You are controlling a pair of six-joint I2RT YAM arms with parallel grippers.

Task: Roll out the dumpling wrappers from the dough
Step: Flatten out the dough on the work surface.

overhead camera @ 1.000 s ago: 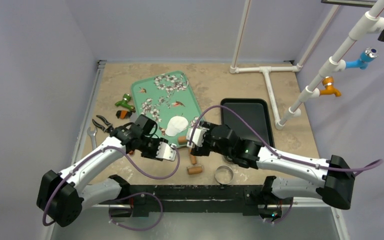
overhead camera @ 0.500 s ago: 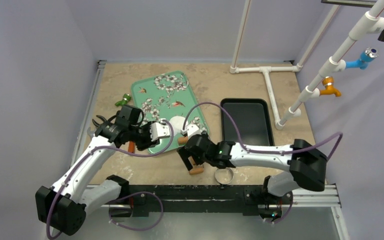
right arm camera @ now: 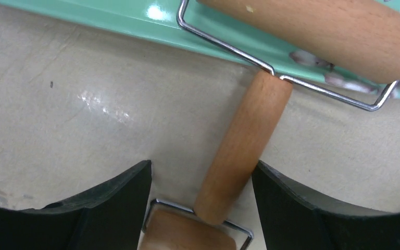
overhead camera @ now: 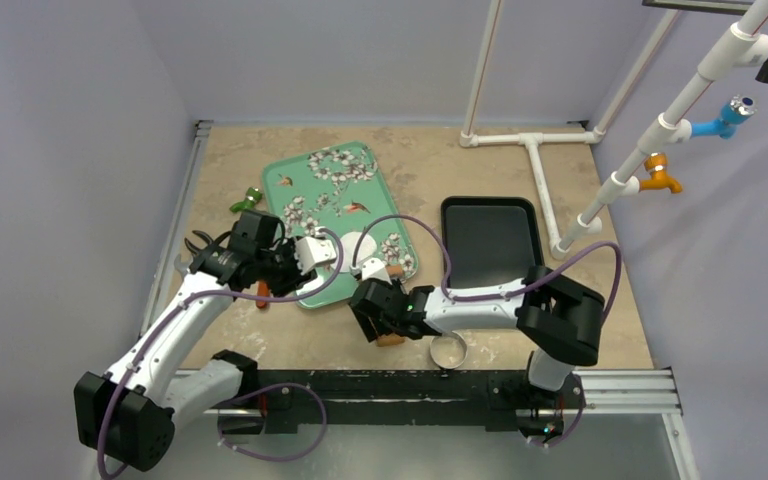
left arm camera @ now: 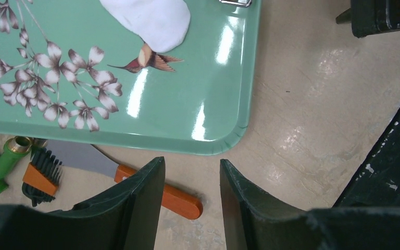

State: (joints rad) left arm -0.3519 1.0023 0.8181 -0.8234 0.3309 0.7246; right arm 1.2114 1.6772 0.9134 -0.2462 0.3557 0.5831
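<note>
Roller handle (right arm camera: pixel 242 146) sits between open jaws of right claw (right arm camera: pixel 202 174), lined up for pickup; left claw (left arm camera: pixel 190 174) open, empty, hovering off green tray (left arm camera: pixel 203 104) corner, leaving dough (left arm camera: pixel 151 21) clear.

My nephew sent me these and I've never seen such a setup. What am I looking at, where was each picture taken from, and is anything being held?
It is a robot with a left arm and a right arm, both bolted to the near edge of a table. One picture looks down from above. The other two come from a camera on each wrist, so the dark shapes at the bottom are that arm's own fingers.

On the table are:
- a green flowered tray holding flattened white dough
- a black tray
- a metal ring cutter
- a wooden roller
- an orange-handled knife

The left gripper is open and empty. The right gripper is open too, its fingers either side of the roller's handle but not clamped.
</note>
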